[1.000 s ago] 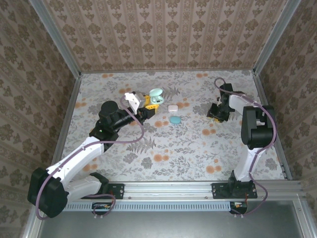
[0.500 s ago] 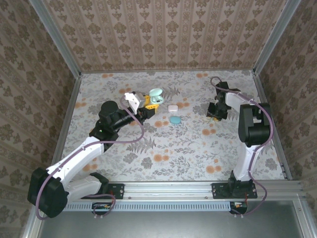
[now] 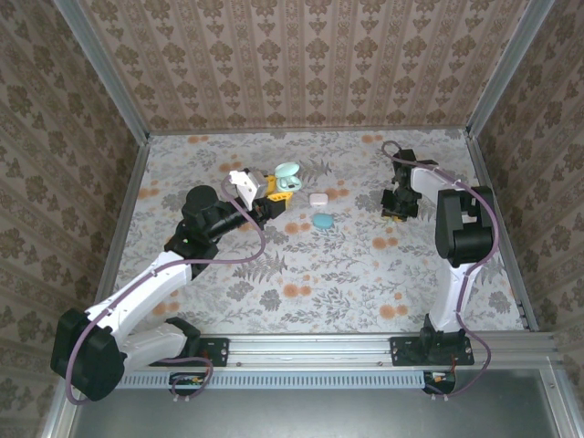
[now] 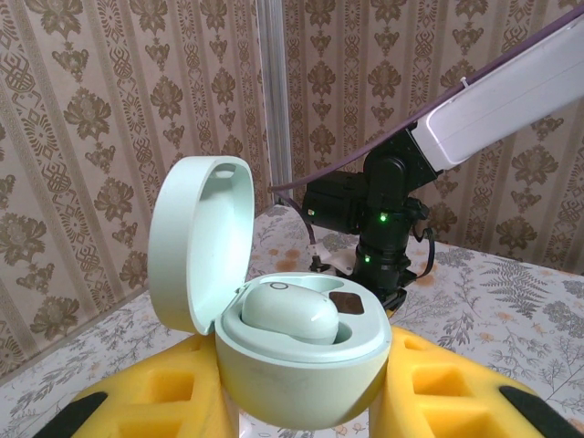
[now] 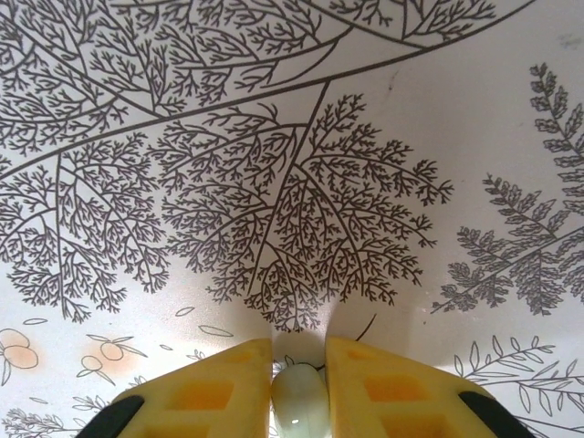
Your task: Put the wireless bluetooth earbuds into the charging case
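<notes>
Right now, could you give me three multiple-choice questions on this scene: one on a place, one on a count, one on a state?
1. Where is the charging case? A) between the fingers of the left gripper B) flat on the table C) beside the arm bases
2. How many earbuds sit in the case? A) none B) one C) two
3. The right gripper is A) wide open B) shut on an earbud C) shut on nothing
Answers: 1A, yellow fingers flank its base; 2B, one seated earbud, the neighbouring slot empty; 3B, the fingers pinch the whitish bud.
</notes>
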You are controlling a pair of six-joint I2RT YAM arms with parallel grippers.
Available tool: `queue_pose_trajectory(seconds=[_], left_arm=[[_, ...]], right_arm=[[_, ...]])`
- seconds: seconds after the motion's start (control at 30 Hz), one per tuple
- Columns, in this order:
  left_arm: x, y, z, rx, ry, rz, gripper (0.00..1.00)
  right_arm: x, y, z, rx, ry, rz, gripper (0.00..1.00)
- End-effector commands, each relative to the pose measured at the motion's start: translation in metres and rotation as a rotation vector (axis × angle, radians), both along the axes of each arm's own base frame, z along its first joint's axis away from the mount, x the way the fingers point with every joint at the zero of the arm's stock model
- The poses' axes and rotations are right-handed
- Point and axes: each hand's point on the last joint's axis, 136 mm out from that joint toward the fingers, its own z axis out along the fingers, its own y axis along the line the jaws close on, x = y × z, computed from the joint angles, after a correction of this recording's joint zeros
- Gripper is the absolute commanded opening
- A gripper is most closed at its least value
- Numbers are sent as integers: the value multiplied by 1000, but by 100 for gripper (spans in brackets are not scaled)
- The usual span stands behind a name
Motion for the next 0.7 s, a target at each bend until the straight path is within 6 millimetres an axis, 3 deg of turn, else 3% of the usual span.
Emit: queue_pose_trajectory(seconds=[0.0, 0.1, 0.2, 0.43, 0.67], left_arm=[[-1, 3, 22, -30, -51, 5, 25], [-1, 3, 23, -32, -50, 5, 25], [-1, 3, 22, -32, -52, 6, 25], [1, 2, 20, -33, -48, 4, 26], [0, 0, 20, -39, -46, -9, 26]], right_arm=[[-8, -1, 1, -32, 39, 29, 22], [-7, 4, 15, -3, 6, 27, 21], [-7, 15, 42, 60, -62, 18, 21], [-15, 61, 145, 383, -343, -19, 21], [-42, 102, 233, 650, -531, 8, 21]])
